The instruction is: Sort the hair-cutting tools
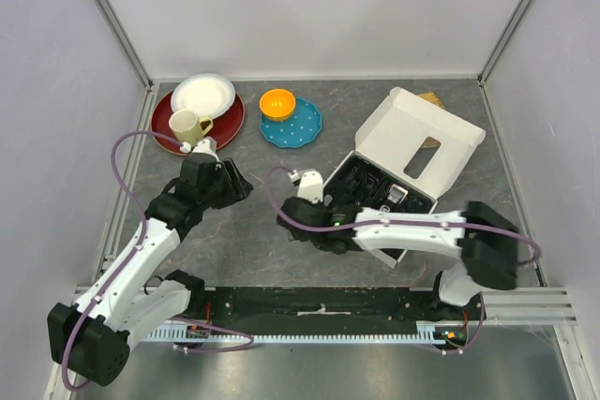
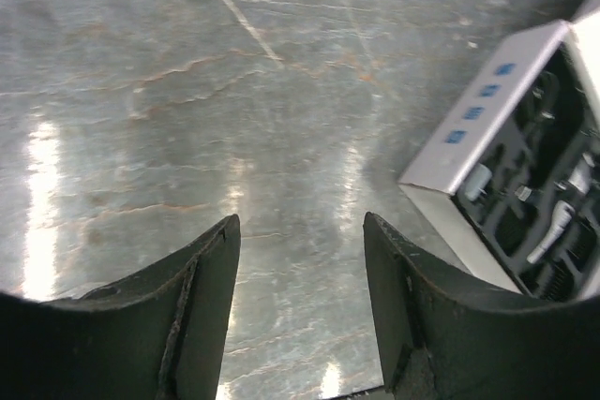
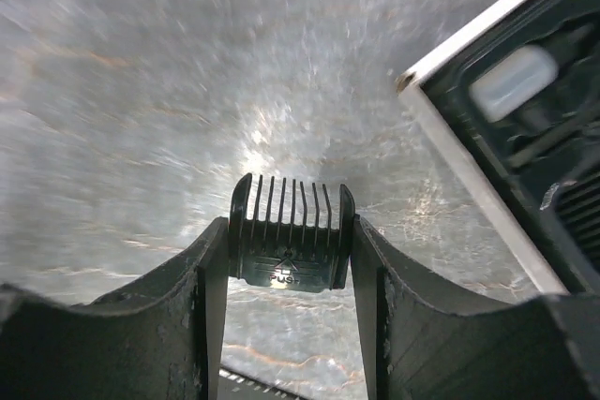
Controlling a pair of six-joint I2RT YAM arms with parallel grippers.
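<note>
A small black comb attachment (image 3: 289, 252) with upright teeth and a "PUSH" arrow is clamped between my right gripper's fingers (image 3: 291, 228), lifted above the grey table just left of the box. In the top view that gripper (image 1: 314, 231) hangs beside the white box's near left corner. More hair-cutting tools, dark with some silver parts (image 2: 553, 231), lie in the box's black tray (image 1: 375, 189). My left gripper (image 2: 300, 231) is open with only bare table between its fingers; it hovers at the left centre (image 1: 236, 185).
The white cardboard box (image 1: 417, 142) stands open with its lid raised at the right. At the back left are a red plate (image 1: 167, 117), a white bowl (image 1: 203, 94) and a yellow mug (image 1: 187, 125). An orange bowl (image 1: 277, 103) sits on a blue plate (image 1: 302, 128).
</note>
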